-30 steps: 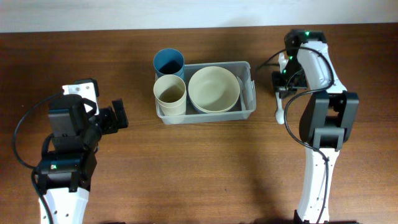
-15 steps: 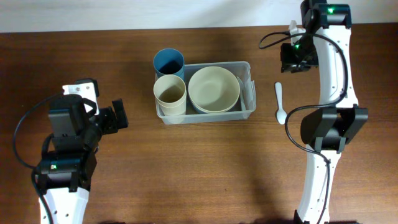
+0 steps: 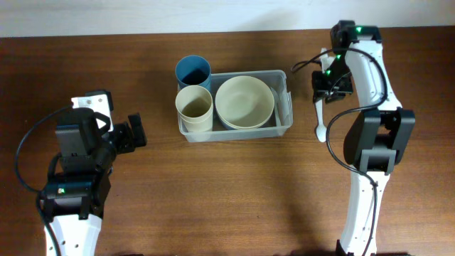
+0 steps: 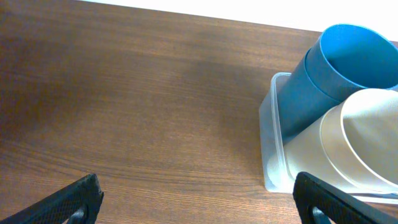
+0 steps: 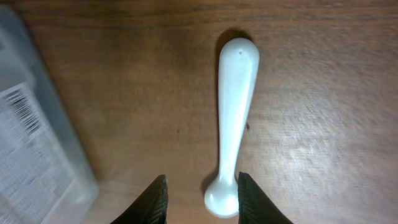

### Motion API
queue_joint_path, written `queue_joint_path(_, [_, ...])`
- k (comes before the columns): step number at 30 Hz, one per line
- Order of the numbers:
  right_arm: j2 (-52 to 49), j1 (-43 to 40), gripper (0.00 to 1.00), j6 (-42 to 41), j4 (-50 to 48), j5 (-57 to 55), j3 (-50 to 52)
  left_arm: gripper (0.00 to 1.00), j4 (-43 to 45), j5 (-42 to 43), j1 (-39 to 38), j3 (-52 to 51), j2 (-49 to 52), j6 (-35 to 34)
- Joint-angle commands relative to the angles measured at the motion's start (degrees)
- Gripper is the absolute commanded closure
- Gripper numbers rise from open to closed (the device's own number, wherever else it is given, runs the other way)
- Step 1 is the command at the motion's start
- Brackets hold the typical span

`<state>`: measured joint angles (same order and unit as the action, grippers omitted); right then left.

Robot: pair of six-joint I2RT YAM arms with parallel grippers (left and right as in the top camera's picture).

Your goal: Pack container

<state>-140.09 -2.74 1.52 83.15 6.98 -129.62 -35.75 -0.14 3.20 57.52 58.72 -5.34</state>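
The container [image 3: 234, 132], a clear rectangular bin, sits on the wooden table [image 3: 213, 192] at mid-width, toward the far edge. It holds a beige bowl [image 3: 244, 102] in its right portion and a beige cup [image 3: 194, 105] at its near left corner. A blue cup [image 3: 193, 71] occupies the far left corner, tilted, with its mouth overhanging the rim. A white spoon [image 3: 321, 128] lies flat on the table just right of the container, apart from it. The right gripper [image 3: 328, 91] is positioned over the spoon. In the right wrist view its fingers [image 5: 157, 199] are spread, one on each side of the spoon's bowl end [image 5: 222, 200], and contact cannot be determined. The left gripper [image 3: 135, 133] is well left of the container with its fingers [image 4: 81, 198] spread wide and nothing between them.
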Motion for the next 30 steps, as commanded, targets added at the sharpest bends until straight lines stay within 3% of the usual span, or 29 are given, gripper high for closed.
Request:
queue_joint_path(1, [0.1, 0.0, 0.68, 0.1, -1.6, -1.0, 2.6, 0.00, 0.1, 0.8, 0.3, -0.3, 0.1, 1.1])
queue_joint_path(9, [0.1, 0.0, 0.68, 0.1, -2.9, -5.7, 3.1, 0.00, 0.1, 0.8, 0.3, -0.3, 0.1, 1.1])
queue_joint_path(30, [0.1, 0.0, 0.67, -0.1, -5.2, -5.7, 7.6, 0.00, 0.1, 0.8, 0.3, -0.3, 0.1, 1.1])
